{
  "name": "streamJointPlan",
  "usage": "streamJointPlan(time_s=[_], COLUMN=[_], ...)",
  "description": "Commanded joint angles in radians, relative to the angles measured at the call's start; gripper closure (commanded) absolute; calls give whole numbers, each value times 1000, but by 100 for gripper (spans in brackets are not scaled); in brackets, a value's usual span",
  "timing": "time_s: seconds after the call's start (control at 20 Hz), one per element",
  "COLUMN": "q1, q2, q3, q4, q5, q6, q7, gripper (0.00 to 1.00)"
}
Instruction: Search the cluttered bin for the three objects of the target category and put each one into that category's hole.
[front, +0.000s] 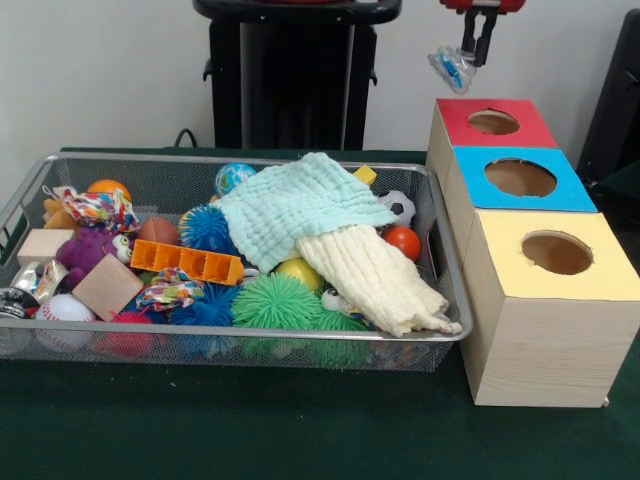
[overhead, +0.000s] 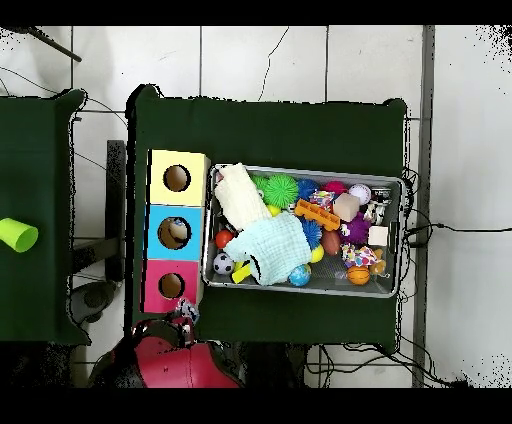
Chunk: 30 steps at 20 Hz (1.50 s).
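My gripper (front: 477, 55) hangs at the top right, above and just behind the red-topped box (front: 530, 128). It is shut on a small crinkly blue and clear packet (front: 449, 68), which dangles to the left of the fingers, over the far side of the red hole (front: 493, 122). In the overhead view the gripper (overhead: 183, 312) sits right beside the red box's hole (overhead: 171, 285). The blue-topped box (front: 575, 195) and the yellow-topped box (front: 600, 275) stand in a row with it. The wire bin (front: 250, 160) to the left is full of toys.
A teal cloth (front: 300, 205) and a cream cloth (front: 375, 280) cover much of the bin's right half. Around them lie green spiky balls (front: 275, 300), an orange block (front: 188, 262), a red ball (front: 403, 241), a wooden block (front: 107, 287). A green cup (overhead: 16, 235) lies on the side table.
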Motion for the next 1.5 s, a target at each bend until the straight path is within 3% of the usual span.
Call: streamJointPlan(time_s=[0.05,1.5], q1=[15,89], q2=[19,165], q3=[-20,-58], q4=[-111,-183], q5=[66,148], q6=[132,6], q7=[189,212], gripper=[100,100])
